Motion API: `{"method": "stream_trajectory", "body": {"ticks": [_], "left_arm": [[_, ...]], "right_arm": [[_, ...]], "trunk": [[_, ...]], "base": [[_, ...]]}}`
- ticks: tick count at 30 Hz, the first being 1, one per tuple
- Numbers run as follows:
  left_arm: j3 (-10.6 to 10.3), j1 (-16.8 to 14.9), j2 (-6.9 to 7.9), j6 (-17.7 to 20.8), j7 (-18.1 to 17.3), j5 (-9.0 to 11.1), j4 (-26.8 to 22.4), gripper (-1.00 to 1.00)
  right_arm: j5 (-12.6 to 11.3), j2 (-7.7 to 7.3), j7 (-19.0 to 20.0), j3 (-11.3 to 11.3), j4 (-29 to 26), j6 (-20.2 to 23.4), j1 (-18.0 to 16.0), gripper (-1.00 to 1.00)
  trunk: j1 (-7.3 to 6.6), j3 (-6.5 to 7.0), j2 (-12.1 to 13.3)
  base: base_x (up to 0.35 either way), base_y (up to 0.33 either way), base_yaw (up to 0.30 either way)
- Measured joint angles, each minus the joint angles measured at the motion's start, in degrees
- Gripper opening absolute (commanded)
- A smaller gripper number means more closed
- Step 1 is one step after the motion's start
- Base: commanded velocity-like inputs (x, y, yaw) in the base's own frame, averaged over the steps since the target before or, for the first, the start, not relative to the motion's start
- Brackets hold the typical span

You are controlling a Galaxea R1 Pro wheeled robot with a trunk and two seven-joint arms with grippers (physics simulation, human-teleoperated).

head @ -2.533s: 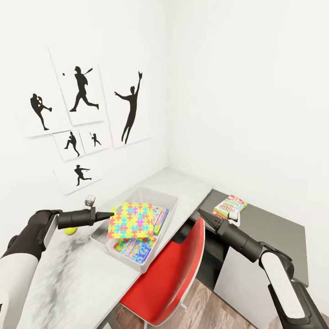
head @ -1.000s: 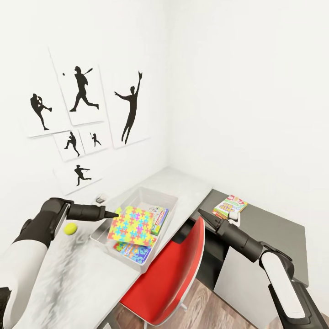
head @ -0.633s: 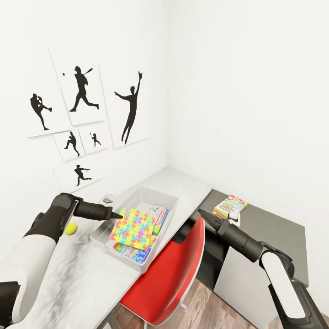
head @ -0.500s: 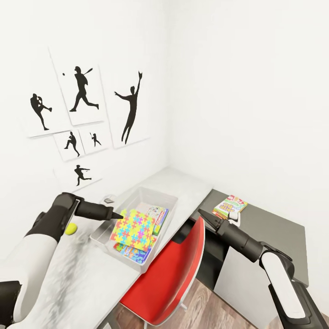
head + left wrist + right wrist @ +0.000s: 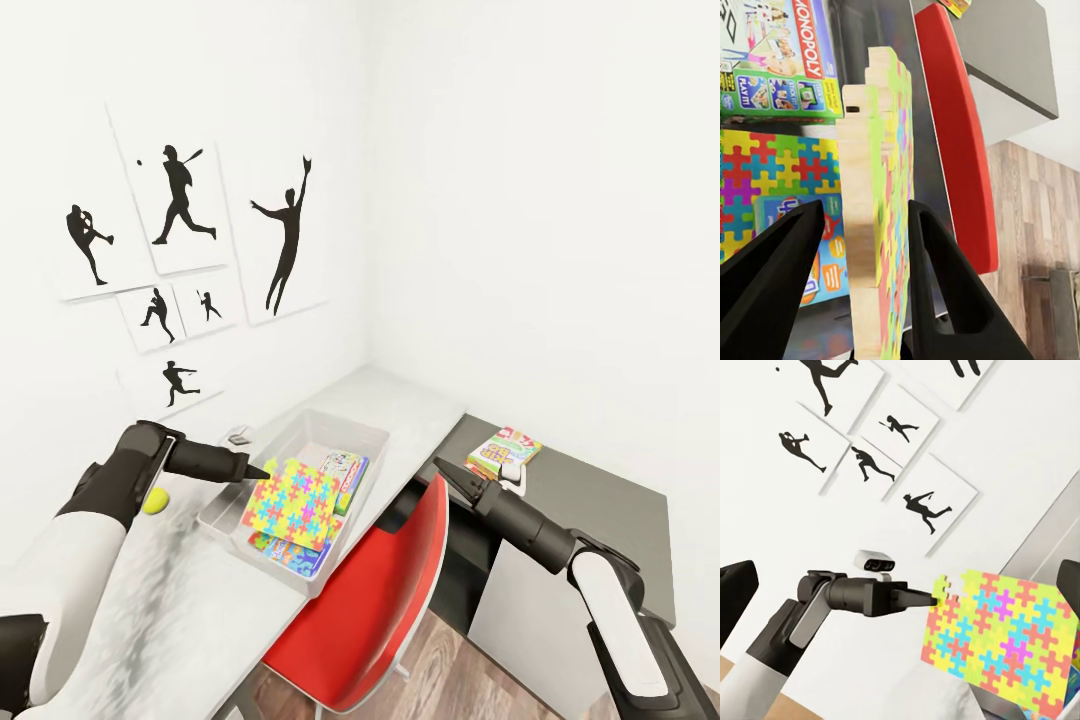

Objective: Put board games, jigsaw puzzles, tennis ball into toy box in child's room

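Left gripper clamped on one corner edge of a jigsaw puzzle, held on edge over the toy box on the table. From the left wrist view, wooden edge of the slab pinched between both dark fingers, lower part hanging down toward the contents: a second puzzle and two board games lying flat at the bottom. Slab tilted, its face turned toward the red chair, still above the box floor by the look of it. Left arm stretched level from the wall side, elbow bent back. Tennis ball on the tabletop just behind that arm, outside the box, nearer the left arm. Third board game on the dark desk section beyond the chair, close past the right gripper, whose fingers look wide apart and empty. Likely next: lowering the slab down into the box.
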Motion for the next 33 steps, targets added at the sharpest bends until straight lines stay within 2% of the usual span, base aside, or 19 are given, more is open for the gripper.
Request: {"method": "stream_trajectory", "body": {"ticks": [5, 10, 15, 20, 24, 28, 33], "left_arm": [[-0.2, -0.2, 0.17, 0.0, 0.0, -0.1, 0.0, -1.0], [-0.3, -2.4, 0.28, 0.0, -0.2, -0.4, 0.0, -1.0], [-0.3, -3.1, 0.05, 0.1, -0.5, -3.0, 0.0, -1.0], [-0.9, -3.2, -0.1, 0.1, -0.6, -3.8, 0.0, -1.0], [-4.5, -3.2, -0.14, 0.2, -0.6, -3.8, 0.0, -1.0], [-6.4, -3.2, -0.26, 0.2, -0.6, -3.8, 0.0, -1.0], [-8.9, -3.2, -1.11, 0.2, -0.7, -3.8, 0.1, -1.0]], "right_arm": [[0.0, -0.01, 0.0, 0.0, 0.0, 0.0, 0.0, 1.0], [0.0, -0.01, 0.0, 0.0, 0.0, 0.0, 0.0, 1.0], [0.0, -0.02, 0.0, 0.0, 0.0, 0.0, 0.0, 1.0], [0.0, 0.02, 0.0, 0.0, 0.0, 0.0, 0.0, 1.0], [0.0, 0.05, 0.0, 0.0, 0.0, 0.0, 0.0, 1.0], [0.0, 0.06, 0.0, 0.1, 0.0, 0.0, 0.0, 1.0], [0.0, 0.06, 0.0, 0.3, 0.0, 0.0, 0.0, 1.0]], "trunk": [[0.0, 0.0, 0.0], [0.0, 0.0, 0.0], [0.0, 0.0, 0.0], [0.0, 0.0, 0.0], [0.0, 0.0, 0.0], [0.0, 0.0, 0.0], [0.0, 0.0, 0.0]], "base": [[0.0, 0.0, 0.0], [0.0, 0.0, 0.0], [0.0, 0.0, 0.0], [0.0, 0.0, 0.0], [0.0, 0.0, 0.0], [0.0, 0.0, 0.0], [0.0, 0.0, 0.0]]}}
